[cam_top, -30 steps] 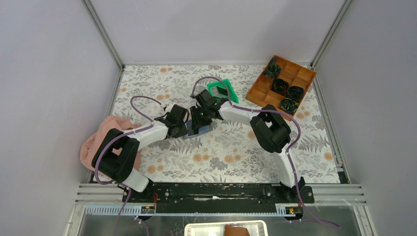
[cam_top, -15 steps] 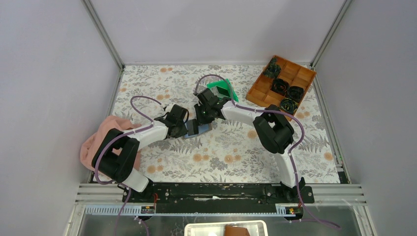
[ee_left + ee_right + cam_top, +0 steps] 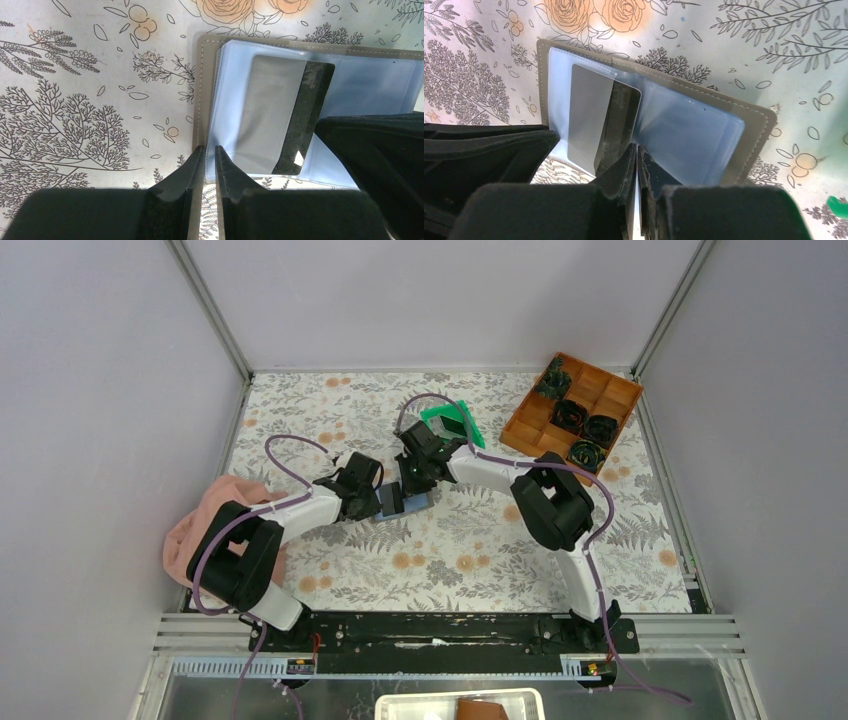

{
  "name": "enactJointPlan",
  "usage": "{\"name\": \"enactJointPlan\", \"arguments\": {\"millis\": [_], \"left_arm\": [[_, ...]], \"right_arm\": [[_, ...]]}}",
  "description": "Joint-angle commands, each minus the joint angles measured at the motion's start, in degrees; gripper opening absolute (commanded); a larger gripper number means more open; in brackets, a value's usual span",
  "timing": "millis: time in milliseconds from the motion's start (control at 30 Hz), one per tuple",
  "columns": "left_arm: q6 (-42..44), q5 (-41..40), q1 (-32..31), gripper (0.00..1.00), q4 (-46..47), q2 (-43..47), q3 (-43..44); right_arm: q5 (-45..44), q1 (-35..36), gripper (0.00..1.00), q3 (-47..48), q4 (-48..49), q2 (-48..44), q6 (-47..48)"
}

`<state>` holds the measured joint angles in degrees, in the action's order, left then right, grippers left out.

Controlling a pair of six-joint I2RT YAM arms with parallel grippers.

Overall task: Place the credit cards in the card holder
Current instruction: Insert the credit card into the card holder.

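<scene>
Floral-print counter (image 3: 450,560), grey card holder (image 3: 694,135) lying open near the middle, green bin (image 3: 472,430) just behind it, brown compartment tray (image 3: 615,392) far right, pink cloth (image 3: 205,520) seemingly draped over the left edge

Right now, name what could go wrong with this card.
The grey dark-striped card seems only partly inside a blue sleeve of the open grey folding card holder; pushed askew by the right claw, it may jam or buckle.
The left claw grips only one edge, so the holder could pivot on the floral cloth.
</scene>
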<state>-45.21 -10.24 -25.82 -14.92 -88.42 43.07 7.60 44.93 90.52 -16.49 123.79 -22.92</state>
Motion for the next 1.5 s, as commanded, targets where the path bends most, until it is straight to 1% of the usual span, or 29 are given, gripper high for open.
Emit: {"name": "enactJointPlan", "arguments": {"millis": [0, 467, 867, 1000, 1467], "left_arm": [[2.3, -2.5, 1.0, 0.18, -2.3, -4.4, -2.7], [2.7, -1.6, 1.3, 0.18, -1.2, -3.1, -3.3], [2.9, -5.5, 1.3, 0.18, -3.4, 5.4, -3.5], [2.7, -6.3, 1.5, 0.19, -3.5, 6.7, -4.2], [2.8, -4.3, 1.8, 0.19, -0.4, 2.6, -4.8]], "right_arm": [[1.9, -0.1, 0.1, 2.4, -0.5, 1.3, -0.2], [2.0, 2.5, 0.1, 6.8, -2.2, 3.3, -0.4], [1.2, 2.5, 0.1, 4.2, -1.4, 3.5, -1.1], [1.1, 2.5, 0.1, 4.1, -1.1, 3.7, -1.2], [1.5, 3.0, 0.1, 4.8, -1.7, 3.4, -1.2]]}}
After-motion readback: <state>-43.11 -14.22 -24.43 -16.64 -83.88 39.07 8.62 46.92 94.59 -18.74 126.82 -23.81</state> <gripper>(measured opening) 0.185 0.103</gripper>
